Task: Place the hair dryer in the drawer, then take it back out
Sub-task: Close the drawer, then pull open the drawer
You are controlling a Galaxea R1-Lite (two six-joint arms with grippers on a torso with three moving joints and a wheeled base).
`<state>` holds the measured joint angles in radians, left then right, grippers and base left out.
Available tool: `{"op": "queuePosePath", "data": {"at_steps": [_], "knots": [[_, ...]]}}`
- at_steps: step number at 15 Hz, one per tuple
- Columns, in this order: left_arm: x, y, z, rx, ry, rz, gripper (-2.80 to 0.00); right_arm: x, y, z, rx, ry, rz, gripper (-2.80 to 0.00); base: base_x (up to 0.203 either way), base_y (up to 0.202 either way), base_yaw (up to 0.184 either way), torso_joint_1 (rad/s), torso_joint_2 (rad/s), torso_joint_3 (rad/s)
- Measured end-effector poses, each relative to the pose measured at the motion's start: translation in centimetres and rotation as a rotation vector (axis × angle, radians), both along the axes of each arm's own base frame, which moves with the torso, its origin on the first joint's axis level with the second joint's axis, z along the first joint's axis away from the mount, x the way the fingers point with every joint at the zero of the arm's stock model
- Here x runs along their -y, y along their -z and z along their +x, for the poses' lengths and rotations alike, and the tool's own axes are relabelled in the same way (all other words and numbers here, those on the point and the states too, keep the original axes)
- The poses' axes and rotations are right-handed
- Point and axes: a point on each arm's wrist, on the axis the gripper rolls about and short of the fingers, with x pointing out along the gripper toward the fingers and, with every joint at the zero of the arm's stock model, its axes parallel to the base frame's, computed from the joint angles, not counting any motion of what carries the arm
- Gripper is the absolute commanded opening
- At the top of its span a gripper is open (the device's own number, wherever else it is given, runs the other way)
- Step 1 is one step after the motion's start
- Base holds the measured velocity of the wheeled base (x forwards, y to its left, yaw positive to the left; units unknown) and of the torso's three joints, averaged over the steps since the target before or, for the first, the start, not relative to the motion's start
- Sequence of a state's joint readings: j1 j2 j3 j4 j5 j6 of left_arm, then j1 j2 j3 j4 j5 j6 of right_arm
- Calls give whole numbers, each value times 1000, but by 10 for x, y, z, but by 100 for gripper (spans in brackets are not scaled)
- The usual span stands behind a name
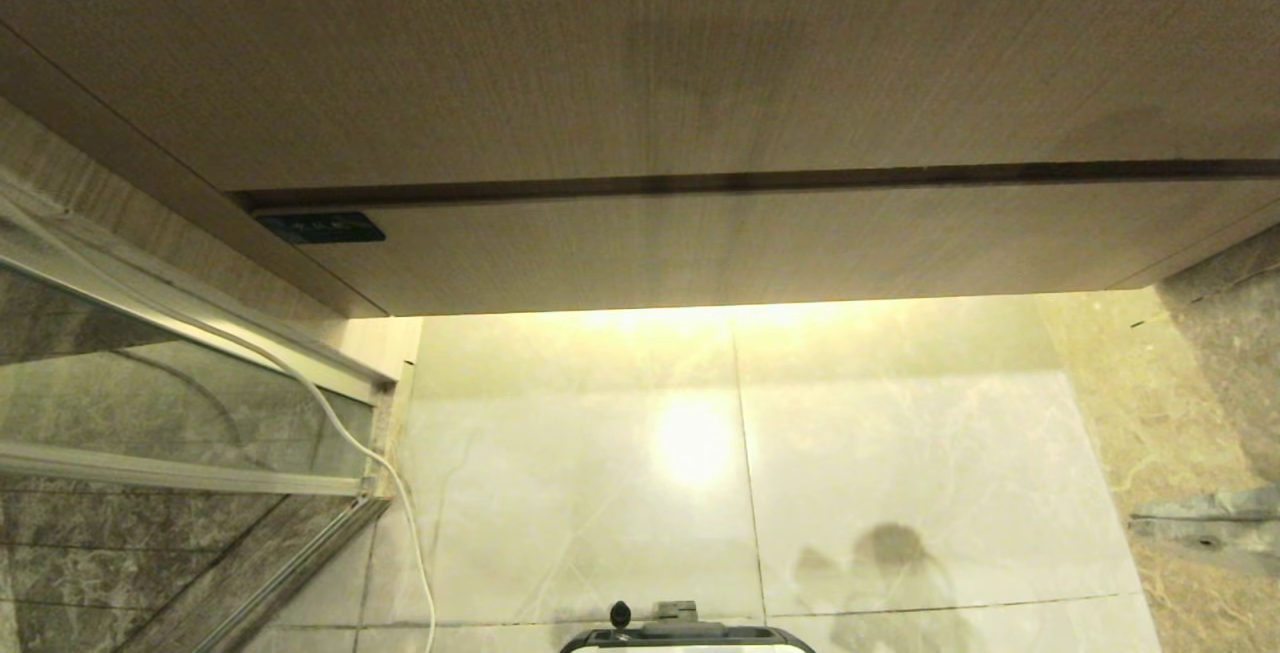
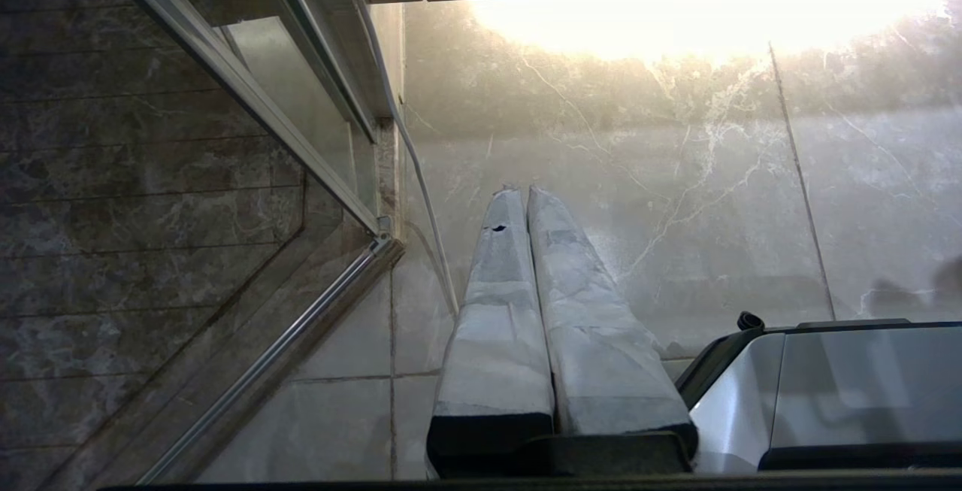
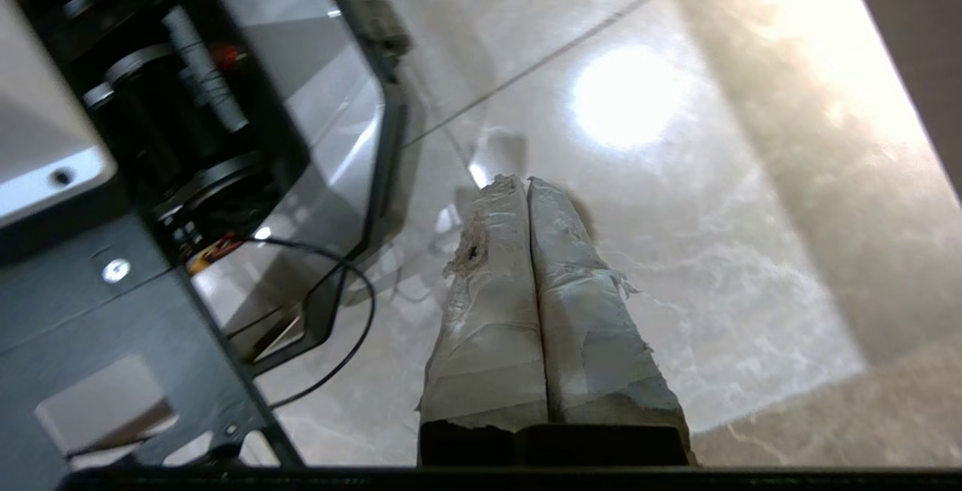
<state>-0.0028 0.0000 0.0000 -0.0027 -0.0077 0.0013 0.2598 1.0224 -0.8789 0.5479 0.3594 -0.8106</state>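
Hair dryer shows in no view, and with the drawer (image 1: pixel 760 243) closed above the floor (image 1: pixel 900 453), the task looks unstarted: the left gripper (image 2: pixel 524 192) and right gripper (image 3: pixel 526 181), fingers pressed together and empty, still have the drawer to open first.

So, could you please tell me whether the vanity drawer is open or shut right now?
Shut: in the head view the drawer front sits flush under the panel above it, with only a thin dark seam between them.
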Motion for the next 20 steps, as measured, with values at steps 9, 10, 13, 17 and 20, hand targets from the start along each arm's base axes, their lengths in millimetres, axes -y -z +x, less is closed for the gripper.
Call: {"op": "queuePosePath", "data": {"at_steps": [9, 10, 13, 17, 20], "knots": [[0, 0, 0, 0, 0, 0, -280, -33, -28, 53, 244, 173, -273, 0, 0, 0, 0, 0, 0, 0], [0, 0, 0, 0, 0, 0, -280, -40, -32, 63, 313, 202, -349, 0, 0, 0, 0, 0, 0, 0], [0, 0, 0, 0, 0, 0, -280, -55, -27, 84, 388, 156, -500, 0, 0, 0, 0, 0, 0, 0], [0, 0, 0, 0, 0, 1, -280, -75, -21, 114, 468, 69, -391, 0, 0, 0, 0, 0, 0, 0], [0, 0, 0, 0, 0, 0, -280, -80, -16, 137, 546, 7, -334, 0, 0, 0, 0, 0, 0, 0]]}}
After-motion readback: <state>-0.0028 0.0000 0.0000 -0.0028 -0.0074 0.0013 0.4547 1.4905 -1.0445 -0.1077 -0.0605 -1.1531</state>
